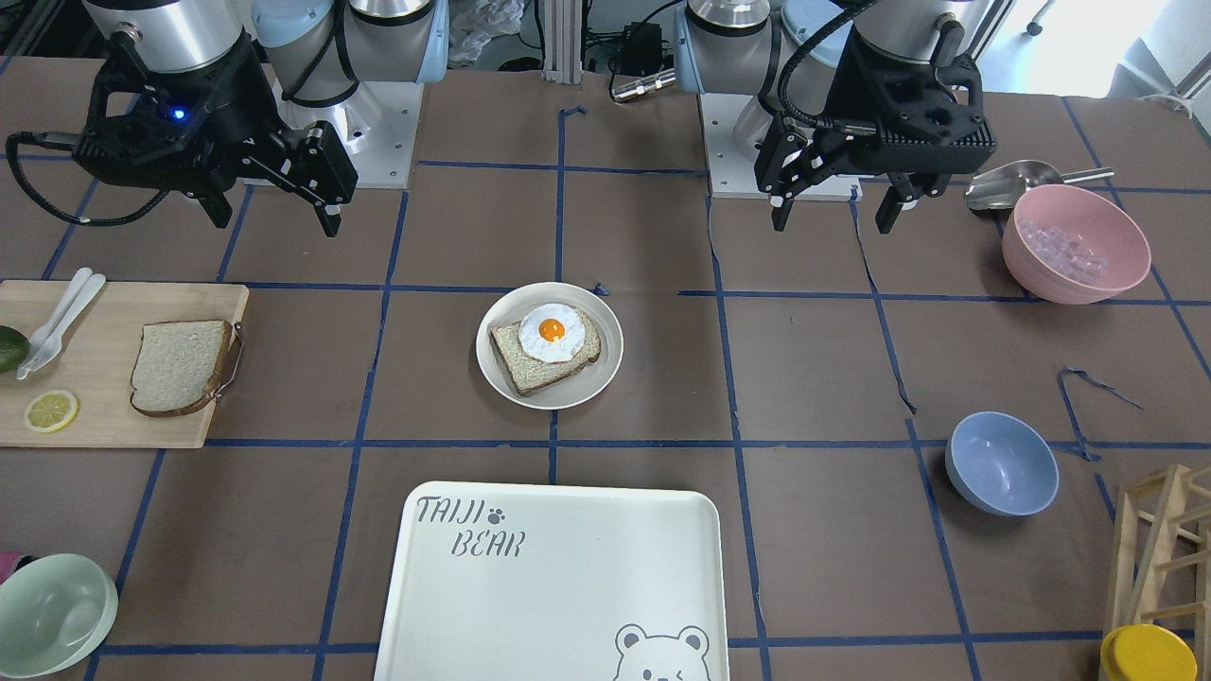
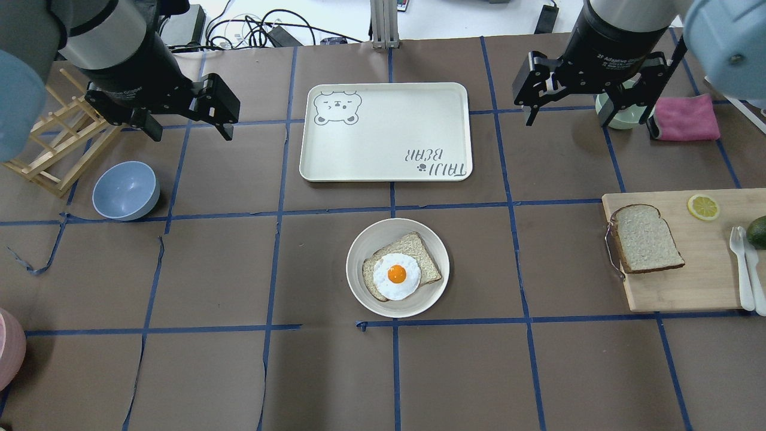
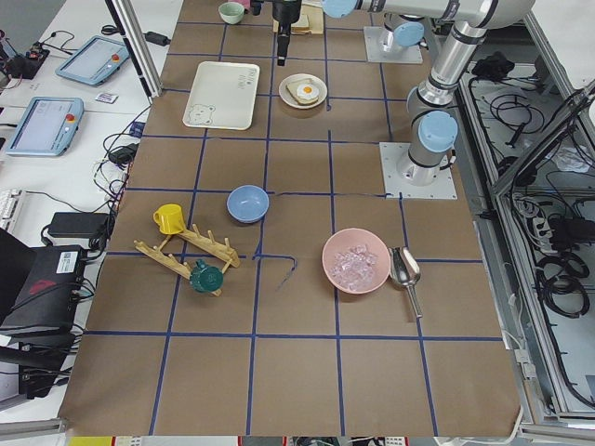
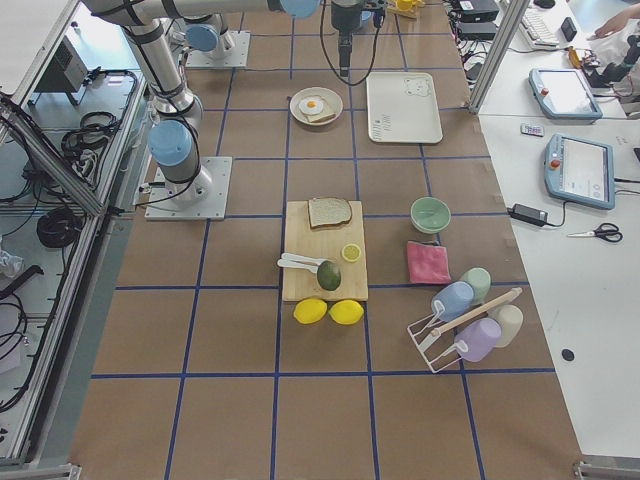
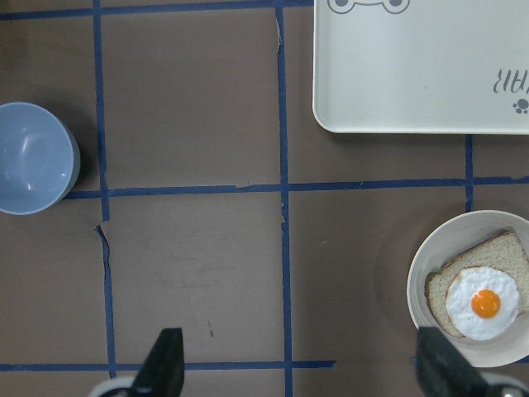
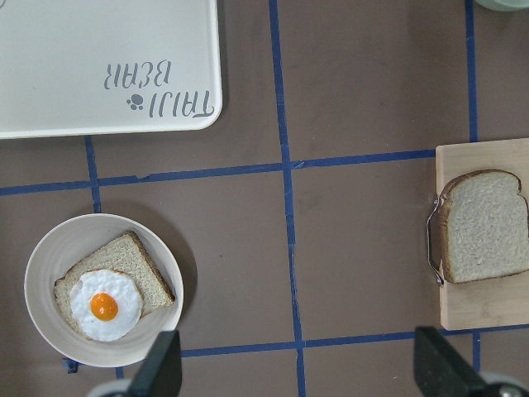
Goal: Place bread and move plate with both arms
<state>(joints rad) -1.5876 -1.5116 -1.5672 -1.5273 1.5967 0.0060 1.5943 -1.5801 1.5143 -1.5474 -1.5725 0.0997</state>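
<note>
bread (image 2: pixel 646 238) on board (image 2: pixel 688 290), well apart from right gripper (image 2: pixel 590 127) — jaws spread

The round off-white plate (image 2: pixel 371 239) mid-table carries an egg-topped brown slice (image 2: pixel 419 251); the rectangular white bear-print tray (image 2: pixel 383 120) lies beyond it; the pale speckled bread slice (image 2: pixel 646 238) rests on a wooden cutting board (image 2: pixel 688 281), at the robot's right

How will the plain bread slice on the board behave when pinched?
Probably soft: the bread is thin and porous, so it may squash or sag. It lies flat on the cutting board, so catching an edge looks hard.
</note>
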